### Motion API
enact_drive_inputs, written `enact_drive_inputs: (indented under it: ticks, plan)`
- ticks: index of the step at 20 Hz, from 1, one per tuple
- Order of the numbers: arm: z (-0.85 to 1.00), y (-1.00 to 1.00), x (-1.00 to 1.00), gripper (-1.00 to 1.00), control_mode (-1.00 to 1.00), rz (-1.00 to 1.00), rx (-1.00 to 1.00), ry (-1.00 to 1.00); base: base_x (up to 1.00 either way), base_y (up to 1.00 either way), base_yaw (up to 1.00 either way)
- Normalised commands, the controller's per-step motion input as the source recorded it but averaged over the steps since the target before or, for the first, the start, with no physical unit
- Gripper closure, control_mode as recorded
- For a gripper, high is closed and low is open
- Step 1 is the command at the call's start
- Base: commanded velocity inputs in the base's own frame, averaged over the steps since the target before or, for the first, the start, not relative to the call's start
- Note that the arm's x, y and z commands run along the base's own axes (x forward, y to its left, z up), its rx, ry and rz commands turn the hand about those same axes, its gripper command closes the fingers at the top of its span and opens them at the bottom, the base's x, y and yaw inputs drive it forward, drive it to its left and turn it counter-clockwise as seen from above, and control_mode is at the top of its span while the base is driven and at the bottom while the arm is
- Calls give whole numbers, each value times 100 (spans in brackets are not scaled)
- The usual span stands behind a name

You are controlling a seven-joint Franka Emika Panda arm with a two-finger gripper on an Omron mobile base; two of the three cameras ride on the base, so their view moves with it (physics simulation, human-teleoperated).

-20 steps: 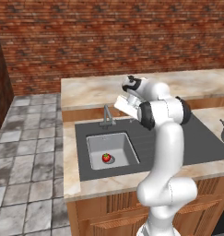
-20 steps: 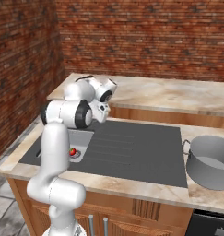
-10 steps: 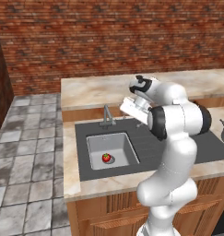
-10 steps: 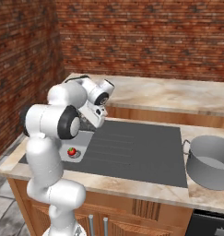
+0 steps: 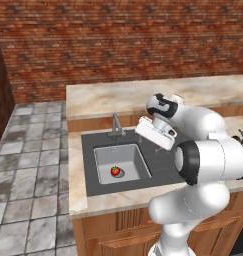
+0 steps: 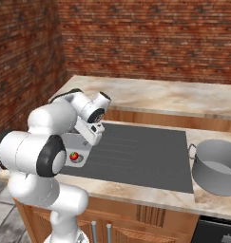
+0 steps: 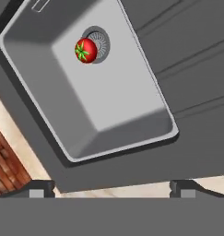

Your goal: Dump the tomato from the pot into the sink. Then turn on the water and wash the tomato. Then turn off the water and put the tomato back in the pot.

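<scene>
Currently the tomato [image 7: 85, 50] is lying on the floor of the sink [image 7: 109, 106], touching the edge of the round drain [image 7: 100, 43], with its green stem top facing up toward the hand camera. From the left base view the tomato [image 5: 115, 171] is sitting toward the front of the basin [image 5: 135, 155], and from the right base view it [image 6: 73, 155] is showing fully, just right of the white arm.

The gripper [image 7: 112, 188] is hanging above the sink area with nothing between its fingertips [image 7: 39, 189]; the two dark tips are standing wide apart at the bottom of the hand view, and both are well clear of the tomato. In the left base view the hand [image 5: 155, 132] is hovering over the dark grey plate just right of the basin, near the faucet [image 5: 115, 126] but not touching it. No stream is coming from the spout.

The pot [image 6: 217, 166] is standing upright on the counter at the right end of the ribbed drainboard [image 6: 136, 152], well apart from the sink and the tomato, with one small side handle turned toward the drainboard. Its inside is looking bare as far as the right base view is showing. A brick wall [image 6: 150, 38] is running behind the marbled counter [image 6: 159, 97].
</scene>
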Motion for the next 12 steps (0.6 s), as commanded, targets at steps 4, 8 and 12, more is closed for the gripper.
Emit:
enact_drive_inputs:
  ticks: [4,8,12]
  plan:
    - [1,37,-33,-100,-100,10,0,-11,0,0,0]
    - [0,64,-6,-100,-100,14,0,-12,0,0,0]
    - [0,55,0,-100,-100,14,-2,-17,0,0,0]
